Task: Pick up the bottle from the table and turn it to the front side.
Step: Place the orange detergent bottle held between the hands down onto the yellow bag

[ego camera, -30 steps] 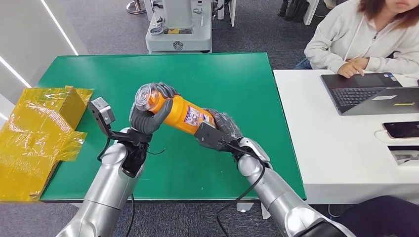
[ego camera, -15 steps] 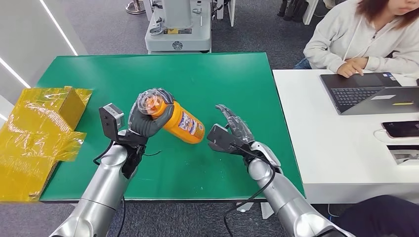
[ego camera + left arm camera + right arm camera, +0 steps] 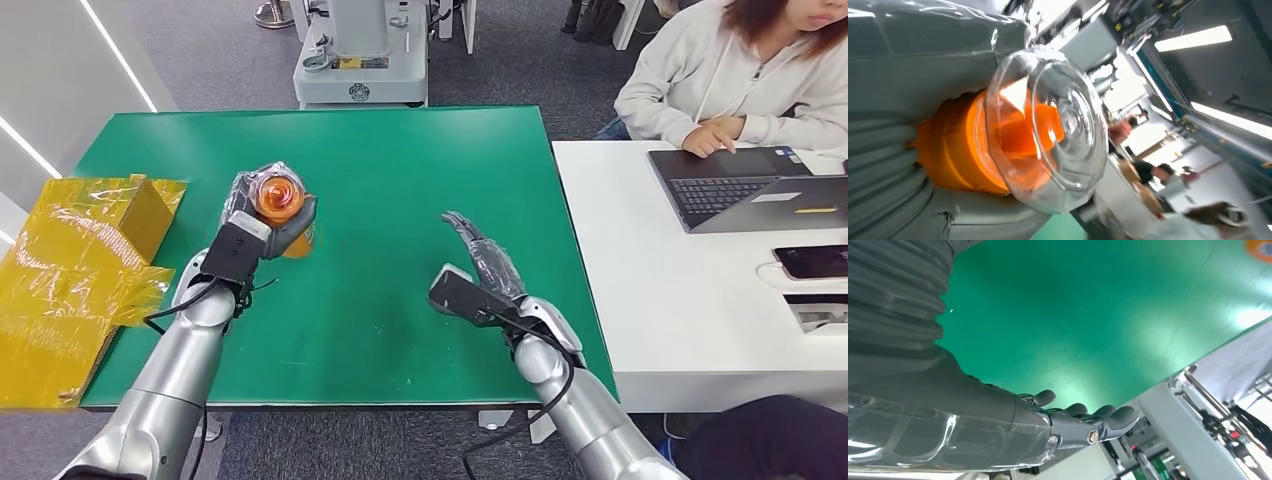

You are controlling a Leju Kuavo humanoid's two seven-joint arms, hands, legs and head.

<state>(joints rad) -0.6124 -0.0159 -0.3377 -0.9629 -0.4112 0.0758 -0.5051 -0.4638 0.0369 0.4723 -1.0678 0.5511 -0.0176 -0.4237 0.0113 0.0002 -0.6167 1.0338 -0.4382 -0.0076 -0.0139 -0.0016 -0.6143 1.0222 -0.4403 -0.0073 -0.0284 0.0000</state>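
Office-type robotics lab. Green-topped test table (image 3: 420,150) on grey carpet, white desk (image 3: 690,330) just beside it with an open laptop (image 3: 745,198) and a phone (image 3: 812,262), person in a pale hoodie (image 3: 740,75) seated there. Grey machine base (image 3: 362,55) beyond the table, strip lights overhead in the left wrist view, yellow film-wrapped carton (image 3: 75,270) at the table's left edge.
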